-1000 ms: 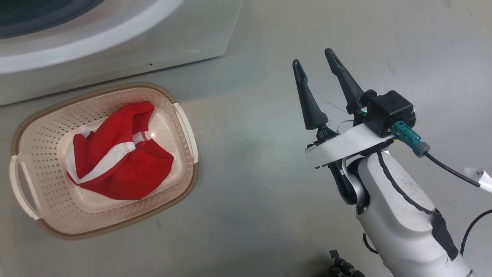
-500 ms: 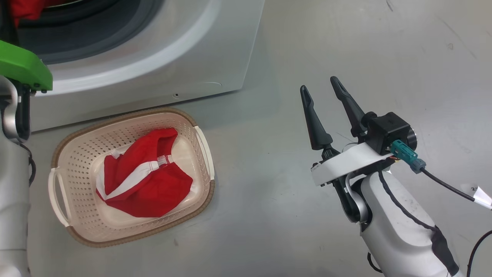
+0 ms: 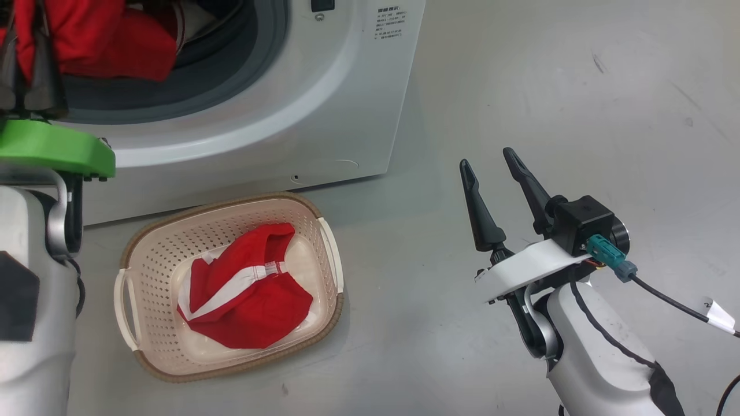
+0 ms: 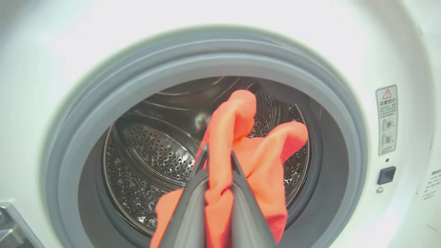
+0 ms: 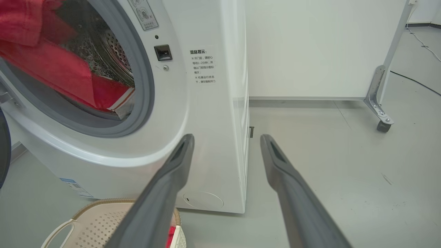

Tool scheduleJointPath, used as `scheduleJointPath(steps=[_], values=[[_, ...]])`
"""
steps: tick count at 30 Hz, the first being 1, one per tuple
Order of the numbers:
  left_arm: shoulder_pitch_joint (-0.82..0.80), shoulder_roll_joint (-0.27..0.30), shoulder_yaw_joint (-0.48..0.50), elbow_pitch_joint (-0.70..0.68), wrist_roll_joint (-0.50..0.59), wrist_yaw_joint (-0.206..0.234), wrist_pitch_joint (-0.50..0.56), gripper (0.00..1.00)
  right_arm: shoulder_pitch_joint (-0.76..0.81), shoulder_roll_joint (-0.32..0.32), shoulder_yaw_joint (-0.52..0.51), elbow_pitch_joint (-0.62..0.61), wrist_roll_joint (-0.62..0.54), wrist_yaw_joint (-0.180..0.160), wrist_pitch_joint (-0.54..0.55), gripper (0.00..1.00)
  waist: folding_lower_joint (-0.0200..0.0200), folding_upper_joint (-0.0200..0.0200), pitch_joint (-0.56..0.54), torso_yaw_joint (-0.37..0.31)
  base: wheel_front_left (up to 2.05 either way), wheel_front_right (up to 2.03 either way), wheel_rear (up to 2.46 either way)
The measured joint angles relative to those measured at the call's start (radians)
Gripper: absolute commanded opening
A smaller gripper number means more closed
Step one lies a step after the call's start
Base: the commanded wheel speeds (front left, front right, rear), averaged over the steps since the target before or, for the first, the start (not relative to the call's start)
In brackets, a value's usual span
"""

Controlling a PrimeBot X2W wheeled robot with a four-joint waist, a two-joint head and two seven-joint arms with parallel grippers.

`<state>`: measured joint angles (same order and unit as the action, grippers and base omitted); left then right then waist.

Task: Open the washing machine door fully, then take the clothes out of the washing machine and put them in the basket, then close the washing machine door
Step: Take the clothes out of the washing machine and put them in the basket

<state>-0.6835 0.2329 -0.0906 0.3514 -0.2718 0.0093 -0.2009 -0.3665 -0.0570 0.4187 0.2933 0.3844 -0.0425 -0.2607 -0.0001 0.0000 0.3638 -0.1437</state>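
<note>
Left fingers [image 4: 187, 210] clamped on clothes [image 4: 227, 131], fabric between them, at washing machine [image 4: 396, 51] mouth

The head camera swings up so that the washing machine [image 3: 324, 104] shows its open drum mouth [image 3: 269, 52], and the left gripper [image 4: 219, 153] comes into view there, clamped on a red garment [image 3: 115, 40] hanging at the opening.

Bright, even light. Beyond the left jaws the washing machine [image 4: 310, 41] glares overexposed, its edges bowed; the jaws themselves are blurred.
</note>
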Motion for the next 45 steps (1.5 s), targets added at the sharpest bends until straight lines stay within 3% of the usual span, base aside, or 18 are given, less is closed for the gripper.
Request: scheduleJointPath(steps=[22,32,45], values=[[0.249,-0.033,-0.008,-0.330,0.019,0.056,-0.029,0.00,0.084,0.000,-0.013,0.024,-0.009,0.015,0.000,1.00,0.0000,0.0000,-0.134,0.026,0.00,0.00,0.00],[0.416,-0.063,-0.035,-0.340,0.010,0.067,0.048,0.00,0.109,0.001,-0.011,0.024,-0.009,0.017,0.000,1.00,0.0000,0.0000,-0.161,0.020,0.00,0.00,0.00],[0.539,-0.112,-0.040,-0.207,-0.062,0.075,0.115,0.00,0.107,0.001,-0.008,-0.009,-0.009,0.018,0.000,1.00,0.0000,0.0000,-0.119,0.005,0.00,0.00,0.00]])
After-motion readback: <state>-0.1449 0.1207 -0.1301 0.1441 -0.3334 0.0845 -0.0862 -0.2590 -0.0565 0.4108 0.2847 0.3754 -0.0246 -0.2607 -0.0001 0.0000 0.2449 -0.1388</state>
